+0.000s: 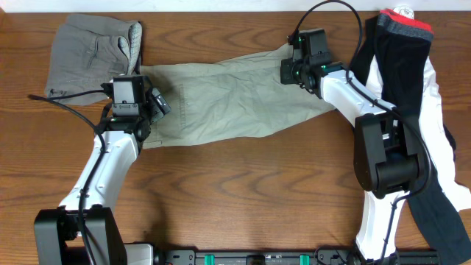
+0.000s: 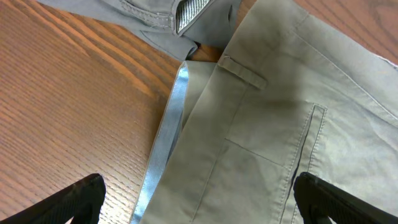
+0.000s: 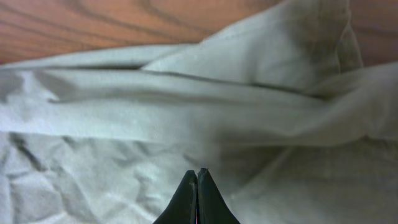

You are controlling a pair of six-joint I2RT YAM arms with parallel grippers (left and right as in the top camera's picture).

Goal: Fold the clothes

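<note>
Overhead: khaki shorts (image 1: 221, 96) spread across table (image 1: 243, 191) centre; grey shorts (image 1: 88, 55) upper left; black-white sportswear (image 1: 401, 66) at right edge.
Left wrist: left gripper (image 2: 202, 202) wide open, empty, above pale waistband lining (image 2: 165, 143).
Right wrist: right gripper (image 3: 198, 186) fully closed over khaki folds; cannot tell if cloth is pinched.

Khaki shorts (image 1: 235, 99), grey shorts (image 1: 88, 51), sportswear (image 1: 405, 66) on table (image 1: 243, 191)

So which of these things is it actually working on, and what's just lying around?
Part of the job: khaki shorts, grey shorts, black-and-white sportswear with red waistband.
Just lying about: wooden table, small white object by the sportswear, too small to identify.
</note>
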